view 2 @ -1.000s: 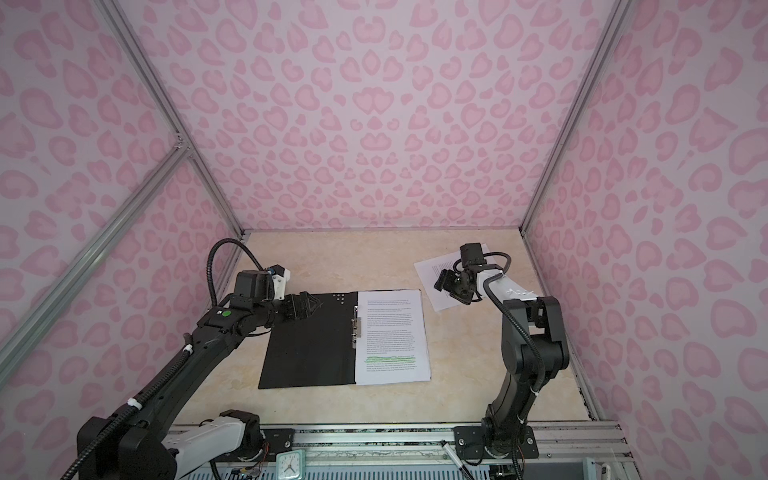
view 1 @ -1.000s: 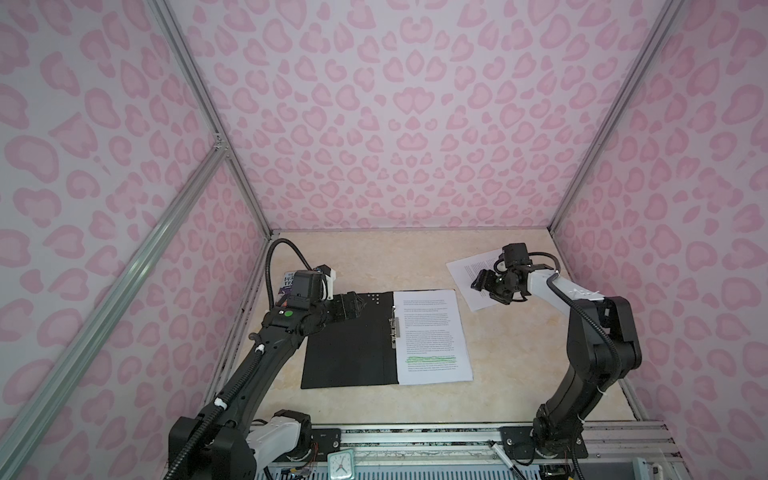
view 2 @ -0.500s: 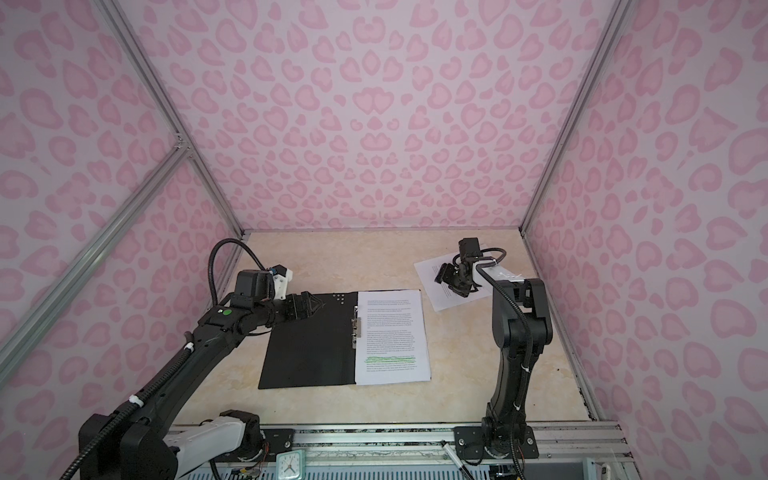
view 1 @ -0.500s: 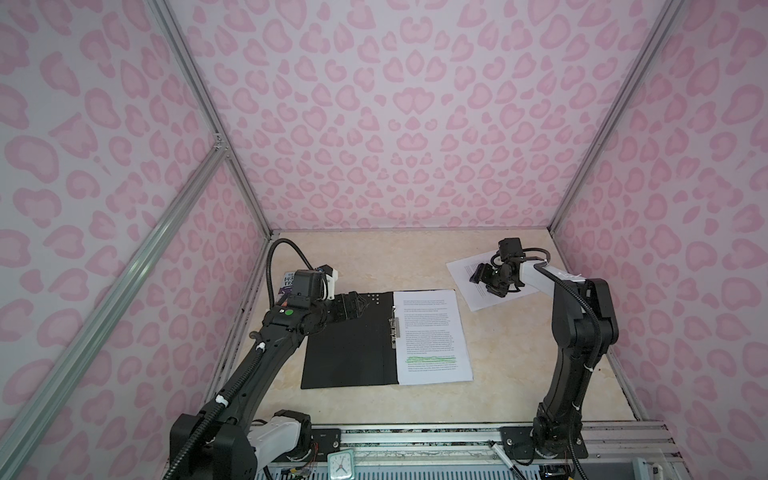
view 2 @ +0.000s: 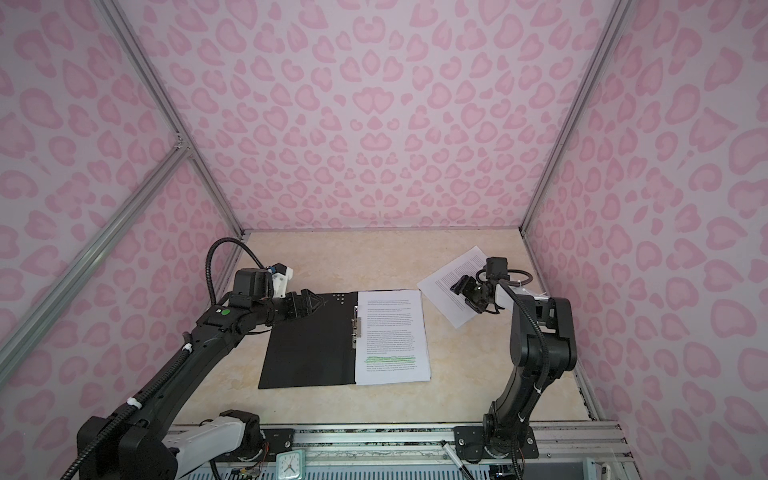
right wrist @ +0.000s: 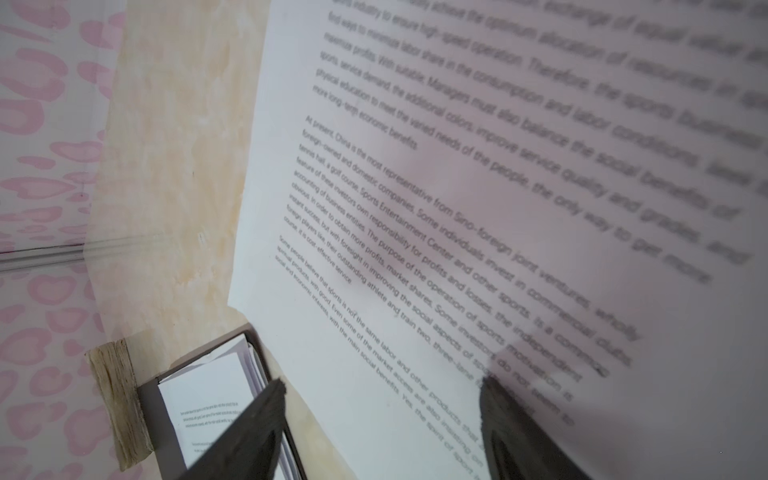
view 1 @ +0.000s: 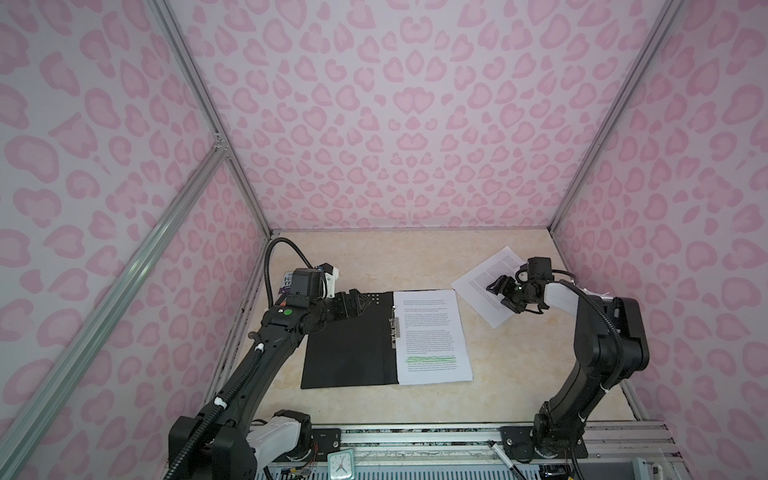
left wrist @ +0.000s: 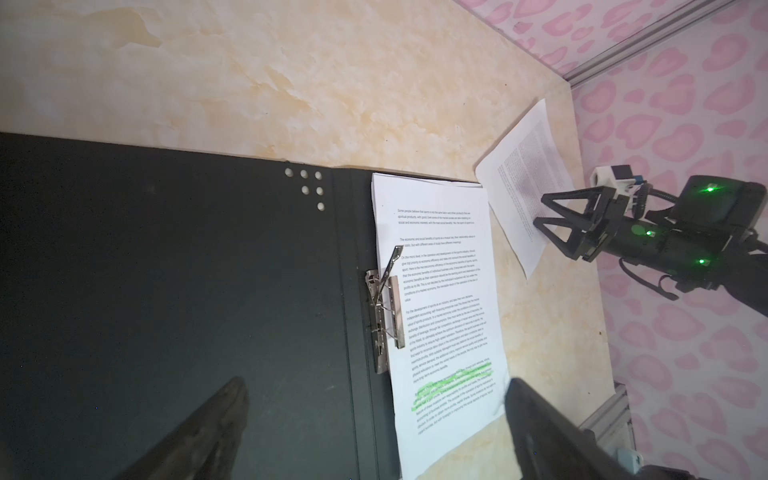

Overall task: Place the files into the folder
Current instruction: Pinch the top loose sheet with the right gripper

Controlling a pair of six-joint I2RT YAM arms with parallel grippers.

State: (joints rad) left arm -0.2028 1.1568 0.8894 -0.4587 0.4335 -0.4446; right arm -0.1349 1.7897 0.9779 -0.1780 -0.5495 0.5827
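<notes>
Over the loose sheet [view 1: 484, 276], the right claw [view 1: 496, 296] hangs spread; the left claw [view 1: 362, 302] gapes above the open folder [view 1: 345, 345].

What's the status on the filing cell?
Both grippers open: left gripper over folder cover, right gripper over loose sheet. Main stack lies in open folder. Nothing in the way.

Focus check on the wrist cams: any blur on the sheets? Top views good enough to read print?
Right wrist view: loose sheet sharp mid-page, print blurring badly toward the lens, faint shadow patches on it. Left wrist view: stack in the folder crisp and readable, left fingers soft. In both top views: even light, no glare, print too small to read.
</notes>
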